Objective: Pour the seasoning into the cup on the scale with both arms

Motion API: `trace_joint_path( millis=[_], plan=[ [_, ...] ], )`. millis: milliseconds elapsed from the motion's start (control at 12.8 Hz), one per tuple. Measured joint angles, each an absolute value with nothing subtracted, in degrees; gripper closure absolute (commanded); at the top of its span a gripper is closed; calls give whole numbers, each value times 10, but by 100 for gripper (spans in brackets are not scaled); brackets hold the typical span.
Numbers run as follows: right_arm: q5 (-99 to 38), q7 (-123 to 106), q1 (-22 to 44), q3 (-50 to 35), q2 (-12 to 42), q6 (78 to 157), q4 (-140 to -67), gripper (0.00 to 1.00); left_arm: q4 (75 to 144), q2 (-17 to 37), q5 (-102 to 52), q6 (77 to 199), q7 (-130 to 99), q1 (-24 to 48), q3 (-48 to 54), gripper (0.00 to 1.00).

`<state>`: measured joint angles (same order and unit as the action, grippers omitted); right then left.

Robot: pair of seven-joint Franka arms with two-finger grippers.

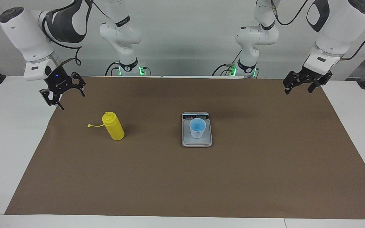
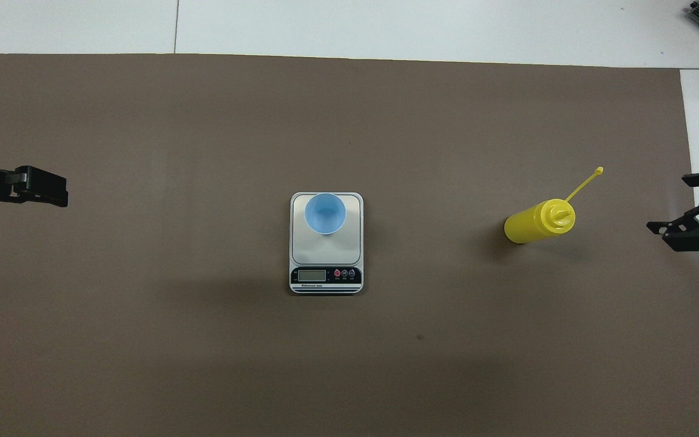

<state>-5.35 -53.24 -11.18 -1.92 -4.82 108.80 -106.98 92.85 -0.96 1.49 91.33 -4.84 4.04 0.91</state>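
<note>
The yellow seasoning bottle point(image 1: 114, 128) stands upright on the brown mat toward the right arm's end, with its cap off and its strap sticking out sideways; it also shows in the overhead view point(image 2: 531, 223). The light blue cup point(image 1: 197, 128) stands upright on the silver-grey scale point(image 1: 198, 141) at the mat's middle. The overhead view shows the cup point(image 2: 325, 213) on the part of the scale point(image 2: 325, 252) farther from the robots, with the display nearer to them. My right gripper point(image 1: 70, 99) hangs open and empty over the mat's edge beside the bottle, apart from it. My left gripper point(image 1: 298, 91) hangs open and empty over the mat's other end.
The brown mat point(image 1: 182, 177) covers most of the white table point(image 1: 8, 133). The two arm bases stand at the robots' edge of the table. In the overhead view the right gripper point(image 2: 671, 203) and left gripper point(image 2: 61, 194) sit at the mat's two ends.
</note>
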Motion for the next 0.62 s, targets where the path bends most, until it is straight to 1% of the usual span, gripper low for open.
trace_joint_path(
  millis=[156,467,623],
  plan=[
    [-35,-436,-91,-22,-48,1065,-1045,0,929,-10,15,913,-48,40,9,0],
    [-27,-254,-73,-23,-46,1054,-1019,0,929,-10,15,913,-48,40,9,0],
    [-20,-144,-53,-23,-43,1038,-1003,0,929,-10,15,913,-48,40,9,0]
  ],
)
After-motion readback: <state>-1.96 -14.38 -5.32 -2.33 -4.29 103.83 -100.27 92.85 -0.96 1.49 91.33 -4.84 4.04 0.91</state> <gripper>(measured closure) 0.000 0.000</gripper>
